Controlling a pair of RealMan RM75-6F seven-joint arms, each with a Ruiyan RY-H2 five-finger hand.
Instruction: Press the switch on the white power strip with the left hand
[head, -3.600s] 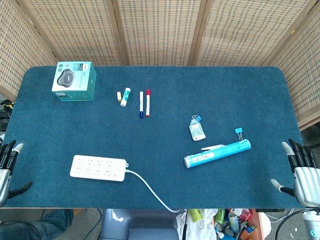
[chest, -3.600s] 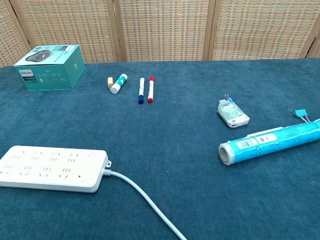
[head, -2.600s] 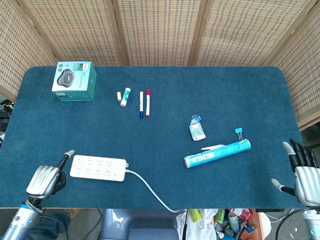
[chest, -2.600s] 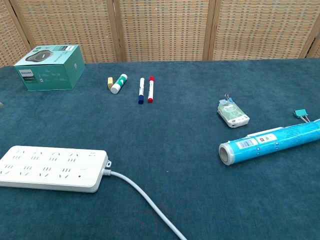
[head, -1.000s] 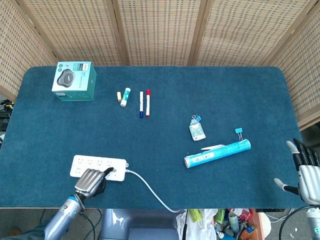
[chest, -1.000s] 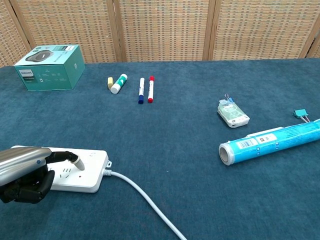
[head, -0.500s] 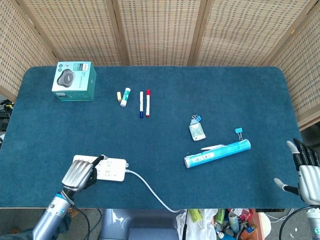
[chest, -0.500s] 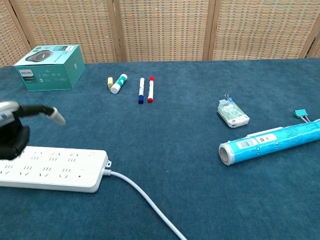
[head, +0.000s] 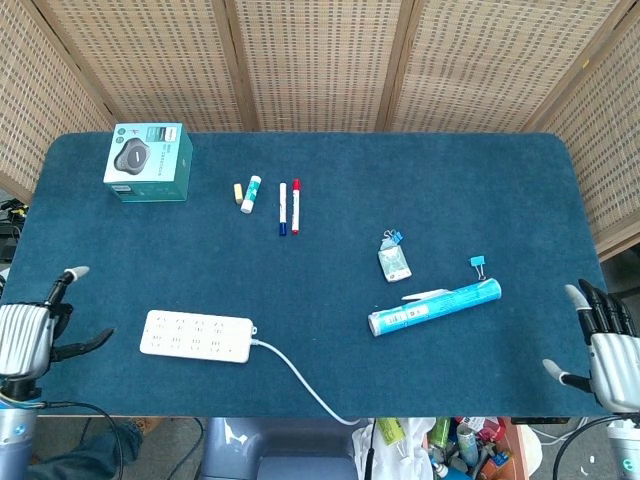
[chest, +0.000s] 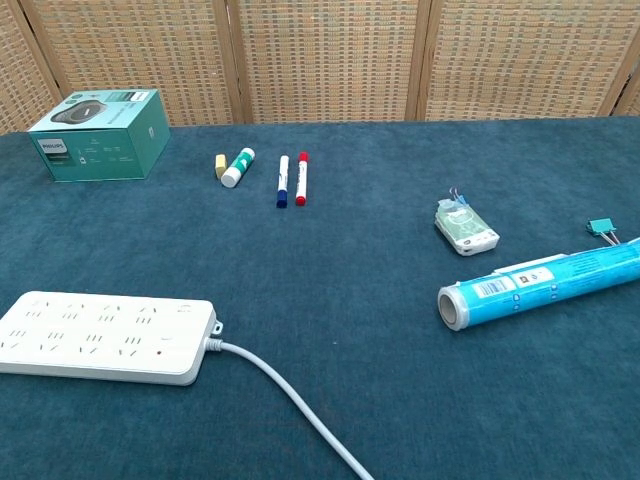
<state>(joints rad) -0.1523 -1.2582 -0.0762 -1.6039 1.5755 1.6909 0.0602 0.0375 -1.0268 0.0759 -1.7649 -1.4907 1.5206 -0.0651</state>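
Overhead, the left hand (head: 25, 338), fingers apart and holding nothing, lies well left of the power strip (head: 196, 336), while the right hand (head: 610, 355) rests spread; chest-level, neither hand shows, so one fingertip should descend squarely on the strip's cord-end switch.

The power strip (head: 196, 337) lies at lower left of the table (head: 330, 190), its cable (head: 300, 384) running toward the bottom edge. A box (head: 148, 162) sits upper left, two markers (head: 289, 207) right of it. A tube (head: 434, 307) lies lower right.
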